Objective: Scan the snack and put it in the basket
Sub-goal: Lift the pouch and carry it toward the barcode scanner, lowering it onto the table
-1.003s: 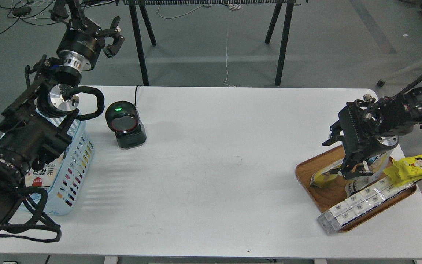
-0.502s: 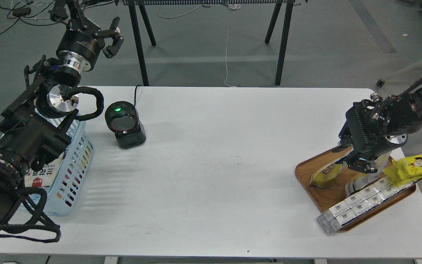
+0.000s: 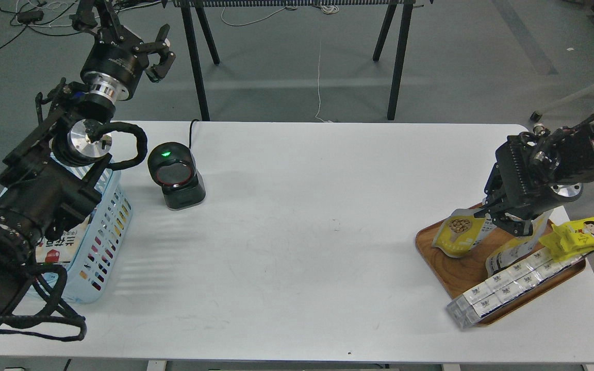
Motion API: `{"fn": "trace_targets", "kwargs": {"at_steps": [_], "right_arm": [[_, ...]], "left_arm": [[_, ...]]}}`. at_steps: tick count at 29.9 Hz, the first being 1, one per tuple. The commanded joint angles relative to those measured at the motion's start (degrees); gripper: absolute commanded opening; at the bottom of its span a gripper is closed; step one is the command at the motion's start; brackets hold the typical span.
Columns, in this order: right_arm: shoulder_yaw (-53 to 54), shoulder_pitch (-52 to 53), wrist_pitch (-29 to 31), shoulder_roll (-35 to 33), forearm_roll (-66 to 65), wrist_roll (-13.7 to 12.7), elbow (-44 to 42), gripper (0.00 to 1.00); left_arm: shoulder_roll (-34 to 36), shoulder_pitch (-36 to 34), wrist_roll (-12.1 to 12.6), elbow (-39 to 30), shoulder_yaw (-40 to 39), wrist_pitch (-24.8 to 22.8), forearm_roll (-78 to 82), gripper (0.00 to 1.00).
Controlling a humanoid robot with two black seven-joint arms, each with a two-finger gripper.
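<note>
The right gripper (image 3: 500, 219) stands over the far edge of the wooden tray (image 3: 433, 252), its jaws closed on the right-hand top corner of the snack (image 3: 459, 233), which hangs just left of and slightly below them, tilted, its lower edge at or barely above the tray; whether it touches cannot be told. Judged from its look, the snack is a light, soft film pouch, flexible and somewhat slick, liable to swing or twist about a corner hold; the sealed top band is the stiffest place to take it, and a hold nearer the band's middle would steady the printed face for scanning. Directly below the jaws lies another pale packet (image 3: 513, 252), toward the right a bright yellow packet (image 3: 583, 234), and nearer the viewer a long clear-wrapped pack (image 3: 503, 291) overhanging the tray edge. The scanner (image 3: 176, 175), green light on, stands well to the left across the worktop (image 3: 307, 247), with the basket (image 3: 101, 237) beyond it, already holding a packet. The left gripper (image 3: 155, 51) is raised behind the worktop's far left corner, jaws parted and holding nothing. Scanning and placing remain undone.
</note>
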Motion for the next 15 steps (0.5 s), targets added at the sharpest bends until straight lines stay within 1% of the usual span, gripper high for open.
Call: {"fn": "trace_targets", "kwargs": {"at_steps": [1, 4, 7, 13, 15], "right_arm": [[0.1, 2.9, 0.0, -1.5, 0.1, 0.0, 2.8, 0.00], [0.8, 5.5, 0.1, -2.0, 0.7, 0.0, 4.7, 0.00], [2.6, 7.0, 0.2, -1.9, 5.5, 0.0, 5.0, 0.00], [6.0, 8.1, 0.6, -0.3, 11.6, 0.0, 6.7, 0.00], [6.5, 8.5, 0.7, 1.2, 14.3, 0.0, 7.2, 0.00]], "left_arm": [[-0.2, 0.0, 0.0, 0.0, 0.0, 0.0, 0.0, 0.99], [-0.3, 0.0, -0.1, 0.0, 0.0, -0.1, 0.1, 0.99], [-0.2, 0.0, -0.1, 0.0, 0.0, -0.1, 0.0, 0.99], [0.0, 0.0, -0.1, 0.0, 0.0, -0.1, 0.0, 0.99], [-0.2, 0.0, -0.1, 0.0, 0.0, -0.1, 0.1, 0.99]]}}
